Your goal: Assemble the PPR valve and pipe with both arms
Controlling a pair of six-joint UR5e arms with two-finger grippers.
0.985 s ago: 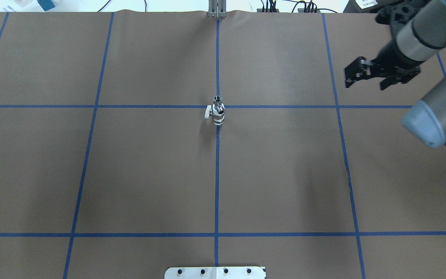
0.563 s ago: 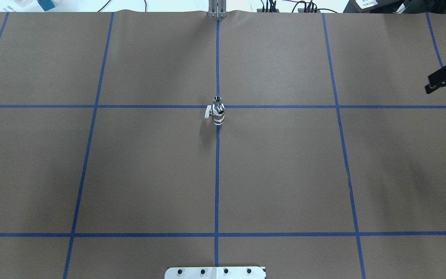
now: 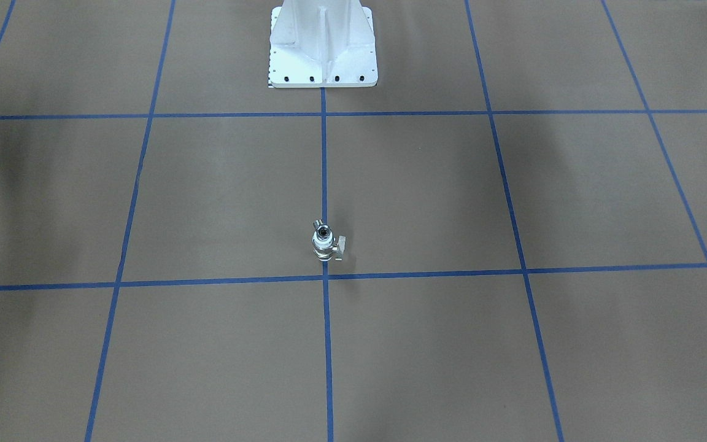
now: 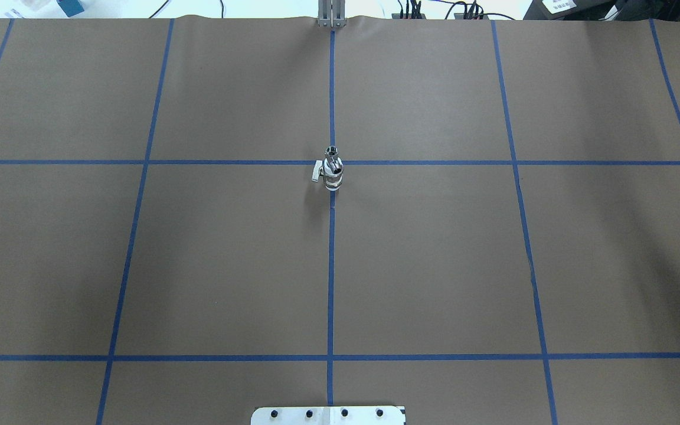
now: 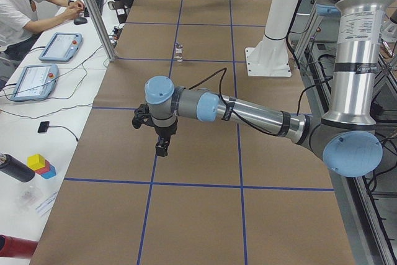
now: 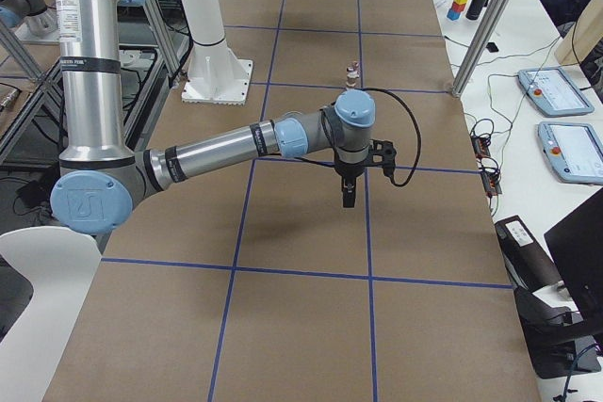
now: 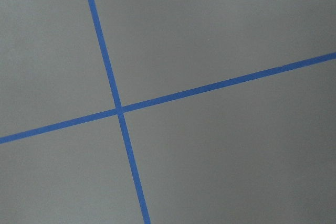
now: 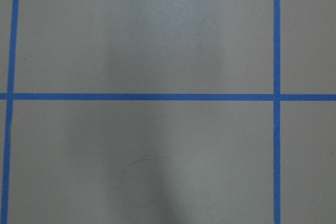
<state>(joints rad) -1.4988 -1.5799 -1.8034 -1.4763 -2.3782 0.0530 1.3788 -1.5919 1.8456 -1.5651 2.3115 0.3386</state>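
The PPR valve (image 4: 333, 175) stands upright at the table's middle, on the blue tape cross, its white side lever (image 4: 316, 172) pointing left. The silver pipe (image 4: 332, 152) sticks up out of its top, dark hollow end upward. The pair also shows in the front view (image 3: 324, 244) and both side views (image 5: 179, 51) (image 6: 352, 71). My left gripper (image 5: 161, 149) hangs fingers-down over bare paper, far from the valve. My right gripper (image 6: 348, 197) hangs likewise at the opposite end. I cannot tell whether either is open or shut. Both wrist views show only paper and tape.
The white bolted pedestal (image 3: 323, 46) stands at the robot's side of the table. An operator (image 5: 22, 4) sits at a side bench with tablets (image 5: 34, 79). Aluminium posts (image 5: 93, 13) (image 6: 485, 30) rise at the table's far edge.
My right arm has swung out to the right and left the overhead view. The black part at the left edge has gone too. The valve and pipe have not moved.
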